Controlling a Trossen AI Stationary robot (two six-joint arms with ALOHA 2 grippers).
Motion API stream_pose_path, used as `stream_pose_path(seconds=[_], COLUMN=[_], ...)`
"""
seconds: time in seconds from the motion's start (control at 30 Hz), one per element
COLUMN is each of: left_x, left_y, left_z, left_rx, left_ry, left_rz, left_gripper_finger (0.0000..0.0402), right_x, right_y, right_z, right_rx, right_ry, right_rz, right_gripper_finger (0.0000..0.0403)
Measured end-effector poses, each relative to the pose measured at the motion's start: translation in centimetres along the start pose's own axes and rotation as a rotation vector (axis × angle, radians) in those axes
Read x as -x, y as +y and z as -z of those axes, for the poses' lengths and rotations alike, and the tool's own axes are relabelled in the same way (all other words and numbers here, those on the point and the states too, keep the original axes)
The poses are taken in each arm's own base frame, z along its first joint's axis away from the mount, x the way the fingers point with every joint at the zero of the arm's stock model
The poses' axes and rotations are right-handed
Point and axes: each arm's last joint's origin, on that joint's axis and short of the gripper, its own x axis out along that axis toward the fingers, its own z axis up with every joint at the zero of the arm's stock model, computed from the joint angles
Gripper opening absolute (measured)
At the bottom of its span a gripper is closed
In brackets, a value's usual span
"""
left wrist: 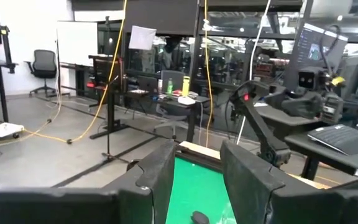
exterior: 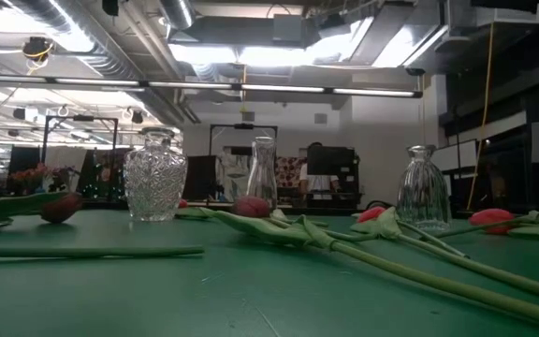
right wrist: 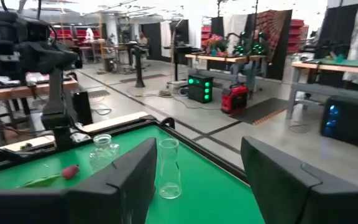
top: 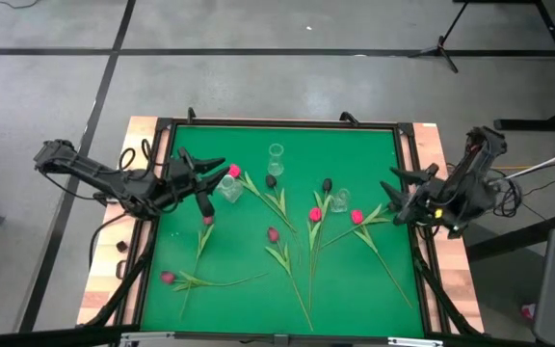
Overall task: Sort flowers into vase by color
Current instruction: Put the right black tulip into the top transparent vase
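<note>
Several artificial tulips lie flat on the green mat point(top: 374, 145). Their heads are pink point(top: 234, 171) point(top: 315, 214) point(top: 356, 217) point(top: 168, 278), magenta point(top: 273, 234) point(top: 207, 220) and near-black point(top: 271, 180) point(top: 327, 183). Three clear glass vases stand upright: a tall narrow one point(top: 276, 159), a cut-glass one point(top: 230, 189) and a small one point(top: 340, 200). My left gripper point(top: 212, 185) point(left wrist: 197, 168) is open, raised just left of the cut-glass vase. My right gripper point(top: 393, 200) point(right wrist: 197, 168) is open, raised at the mat's right edge, right of the small vase. Neither shows in the low view.
A black frame point(top: 147, 125) borders the mat, with cables along the left side. In the low view, stems point(exterior: 391, 257) cross the near part of the mat, with vases point(exterior: 155, 178) point(exterior: 262, 173) point(exterior: 423, 190) behind. Bare mat lies along the far edge.
</note>
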Motion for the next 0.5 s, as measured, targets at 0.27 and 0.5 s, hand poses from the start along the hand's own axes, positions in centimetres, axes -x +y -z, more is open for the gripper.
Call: stream_pose_path(seconds=[0.27, 0.5], left_x=[0.0, 0.1], left_y=[-0.2, -0.4], left_z=[-0.2, -0.7], left_rx=[0.014, 0.047], left_ry=[-0.016, -0.051], left_rz=[0.065, 0.153], left_gripper_finger=[0.0128, 0.0128], right_x=[-0.7, -2.5], right_y=[3.4, 3.4], right_z=[-1.2, -7.6], right_rx=[0.026, 0.135], right_ry=[-0.27, -0.174], right_rz=[-0.606, -0.898], right_gripper_finger=[0.0232, 0.0232])
